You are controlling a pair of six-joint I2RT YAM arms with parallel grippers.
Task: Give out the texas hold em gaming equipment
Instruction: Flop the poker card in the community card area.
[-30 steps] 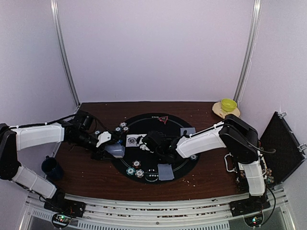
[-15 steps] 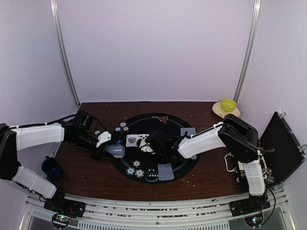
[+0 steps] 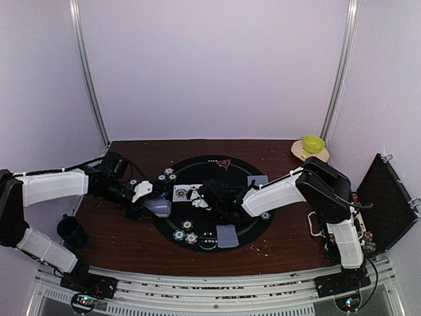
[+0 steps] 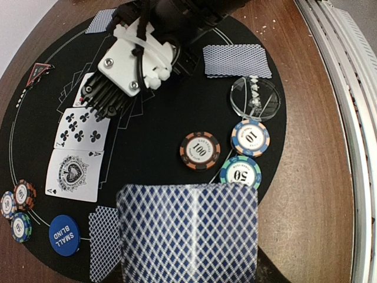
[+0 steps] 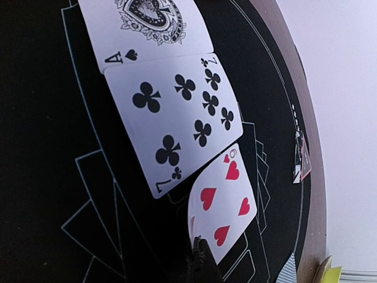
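Top external: my left gripper (image 3: 148, 196) is holding the deck (image 3: 158, 207) over the mat's (image 3: 204, 170) edge as dealing supply. Left wrist: its jaws are clamping that deck (image 4: 188, 233). Right wrist: my right gripper (image 5: 199, 259), jaws together, is touching the six of hearts (image 5: 227, 200), probably to extend the face-up row.

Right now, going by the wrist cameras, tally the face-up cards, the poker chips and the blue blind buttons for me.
Face-up cards: 3 (ace of spades, seven of clubs, six of hearts)
Poker chips: 6 (three near the clear disc, three at the mat's left edge)
Blue small blind button: 1
Total: 10
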